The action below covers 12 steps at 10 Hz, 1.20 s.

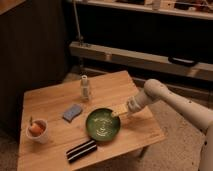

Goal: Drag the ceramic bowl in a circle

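The ceramic bowl [102, 124], wide, shallow, glossy dark green with pale swirl marks inside, sits on the wooden table [55, 100] toward its front right. My gripper [118, 112], pale and at the end of the white arm coming in from the right, is at the bowl's upper right rim and appears to touch it.
A small white cup [36, 131] with orange contents stands at the front left. A blue-grey sponge [72, 112] lies left of the bowl. A small pale bottle [85, 88] stands behind it. A black striped bar [81, 150] lies at the front edge. Dark shelving stands behind the table.
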Motion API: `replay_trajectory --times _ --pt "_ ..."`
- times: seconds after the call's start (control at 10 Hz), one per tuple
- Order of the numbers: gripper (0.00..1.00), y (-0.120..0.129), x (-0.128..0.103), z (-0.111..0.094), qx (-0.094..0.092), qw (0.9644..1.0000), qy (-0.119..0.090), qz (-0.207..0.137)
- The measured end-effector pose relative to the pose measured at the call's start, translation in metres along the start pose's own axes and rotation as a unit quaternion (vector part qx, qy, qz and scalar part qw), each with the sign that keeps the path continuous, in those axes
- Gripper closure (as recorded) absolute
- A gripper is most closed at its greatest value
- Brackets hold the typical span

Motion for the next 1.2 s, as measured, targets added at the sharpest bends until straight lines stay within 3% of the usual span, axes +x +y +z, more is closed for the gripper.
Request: replay_trajectory --times 0.2,0.4,0.6,0.9,1.2 --pt "0.20 0.018 -0.009 -0.018 0.002 0.9999 -0.002 -0.014" --pt "0.20 0.029 -0.009 -0.023 0.005 0.9998 0.009 -0.017" --pt "0.22 0.029 -0.002 -0.011 0.002 0.9996 0.024 -0.015" --pt "0.46 0.028 0.009 0.012 -0.002 0.9992 0.038 -0.015" --pt "0.49 0.024 0.017 0.020 -0.005 0.9990 0.044 -0.010"
